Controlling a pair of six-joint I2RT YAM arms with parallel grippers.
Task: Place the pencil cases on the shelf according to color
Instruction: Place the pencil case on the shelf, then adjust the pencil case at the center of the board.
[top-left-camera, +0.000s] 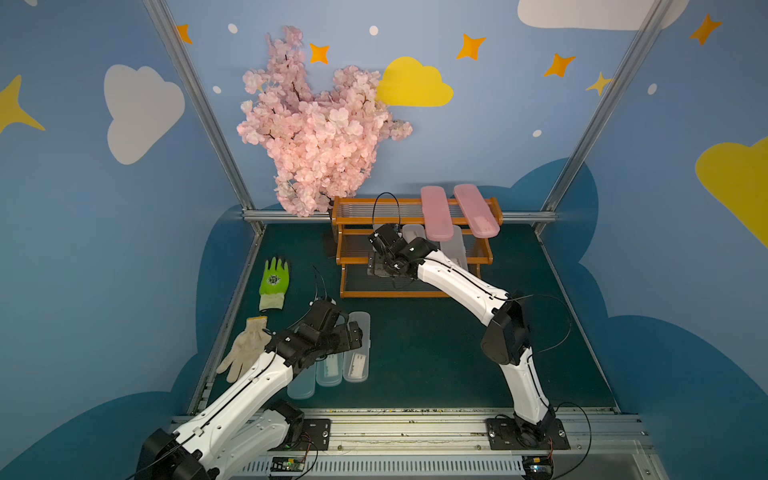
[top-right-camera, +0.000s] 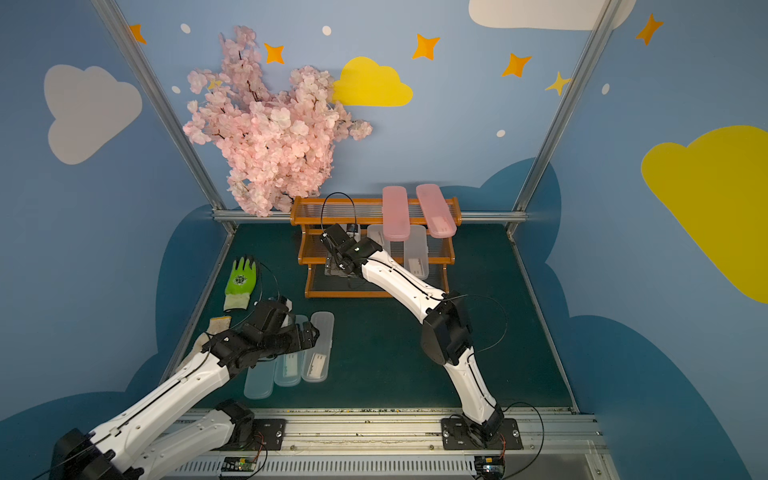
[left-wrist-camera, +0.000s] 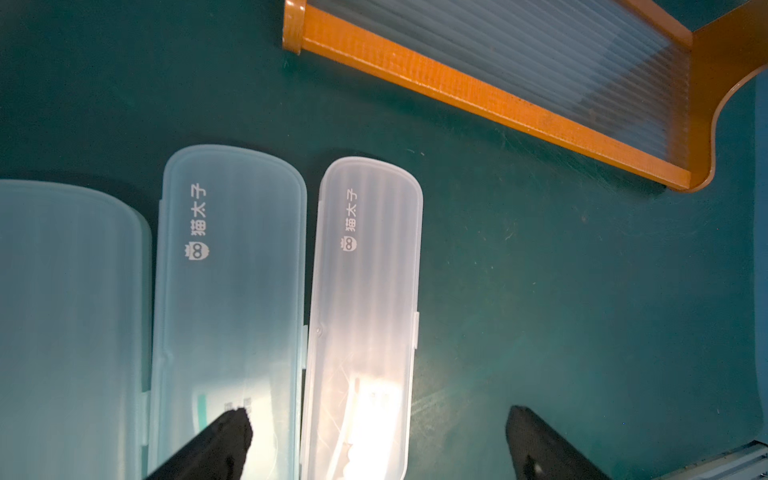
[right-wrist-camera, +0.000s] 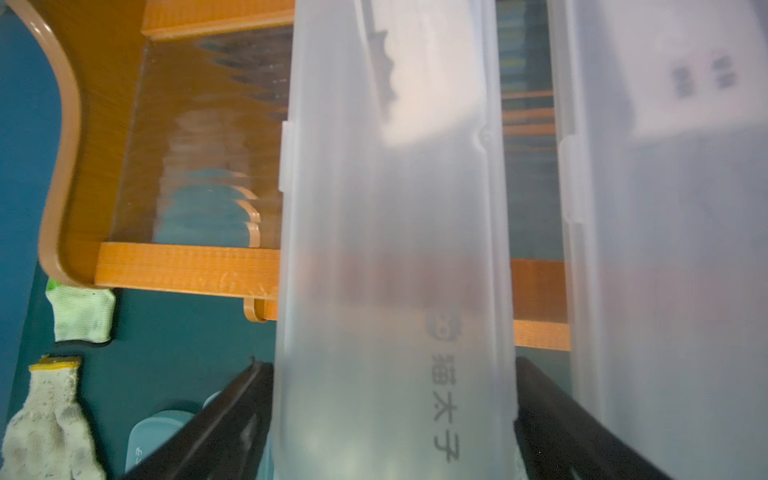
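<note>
Shelf (top-left-camera: 415, 204) at back of mat (top-left-camera: 436, 353): two pink cases (top-left-camera: 435, 214) lie across its top tier, two clear cases (top-right-camera: 417, 249) across the middle tier. Right gripper (right-wrist-camera: 392, 365) at the middle tier, jaws close along both sides of a third clear case (right-wrist-camera: 390, 228) just beside them; cannot tell whether it is clamped or free. Left gripper (left-wrist-camera: 376, 415) spread wide and empty above three cases side by side on the mat, front-left: two blue cases (left-wrist-camera: 228, 291) and a fourth clear case (left-wrist-camera: 365, 291).

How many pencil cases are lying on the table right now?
3, side by side by the left gripper: outer blue case, middle blue case, clear case. The left arm could hide another.
</note>
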